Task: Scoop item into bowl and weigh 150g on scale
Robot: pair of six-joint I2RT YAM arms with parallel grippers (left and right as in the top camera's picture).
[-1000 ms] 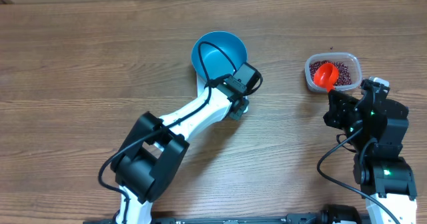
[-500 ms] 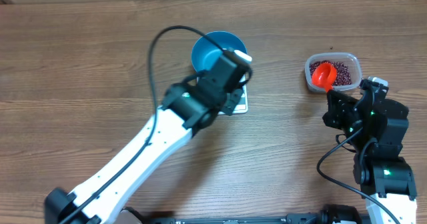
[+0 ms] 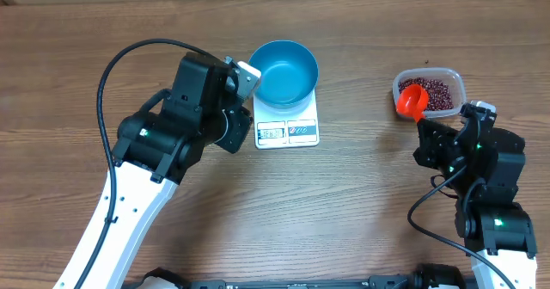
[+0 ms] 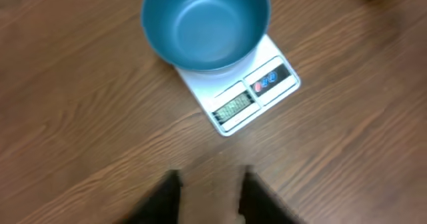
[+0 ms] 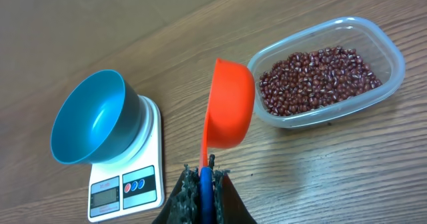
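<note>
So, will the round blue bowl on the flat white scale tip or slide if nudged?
Likely slide: the round blue bowl looks empty, so light. Its rim reaches past the flat white scale, so a push might tip it off.

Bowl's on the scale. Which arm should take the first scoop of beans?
Right. The right gripper is shut on the orange scoop handle, beside the tub of beans. The left gripper is empty, jaws apart, near the scale and bowl.

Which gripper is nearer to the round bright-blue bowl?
Left: the left gripper is beside the round bright-blue bowl; the right gripper, holding an orange scoop, is far by the clear plastic tub.
</note>
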